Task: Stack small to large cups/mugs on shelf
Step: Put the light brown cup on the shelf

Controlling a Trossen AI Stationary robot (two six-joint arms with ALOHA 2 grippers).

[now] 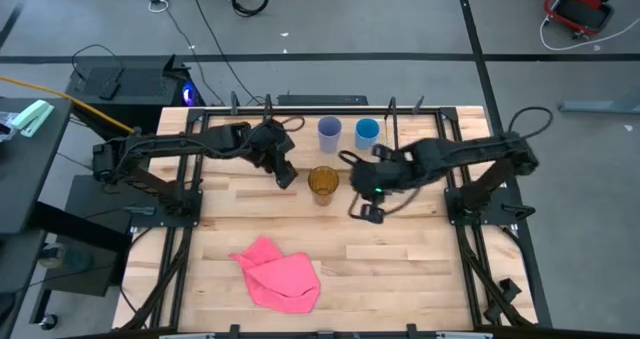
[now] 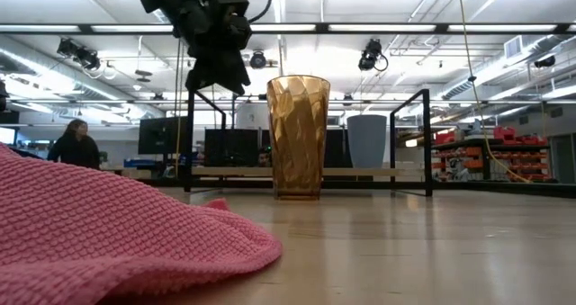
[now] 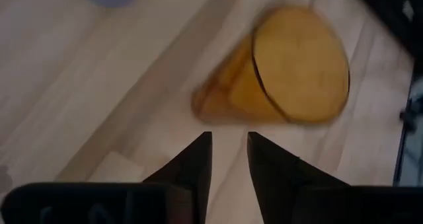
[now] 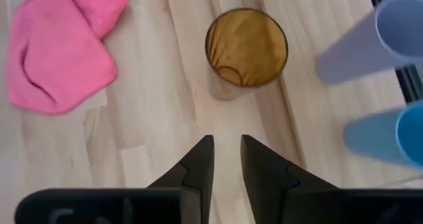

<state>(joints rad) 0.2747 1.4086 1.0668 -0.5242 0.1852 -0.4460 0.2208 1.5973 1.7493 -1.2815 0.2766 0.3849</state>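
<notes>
Upright on the pale wooden surface (image 1: 400,269) stands the tall amber-brown translucent cup (image 1: 322,182), faceted down its sides and empty, mouth up. It sits just in front of the low black-legged shelf with the long narrow top (image 2: 360,172), not on it. Behind it, at the far edge of the surface, stand the lavender handleless cup (image 1: 330,132) and the bright blue handleless cup (image 1: 367,131), side by side and close together; from the low camera the blue one shows behind the shelf top. That makes three cups in all, one shelf, and one crumpled pink cloth (image 1: 278,274) lying well apart near the front edge.

Just to the amber cup's left hangs the left gripper (image 1: 285,174), above the surface; its jaws stand a narrow gap apart, holding nothing, with the amber cup beyond their tips and not touched. To the cup's right, the right gripper (image 1: 362,179) hovers too, its jaws likewise slightly parted and empty, pointing toward the amber cup without contact.

Far off in the room behind, a person (image 2: 76,143) is visible.
</notes>
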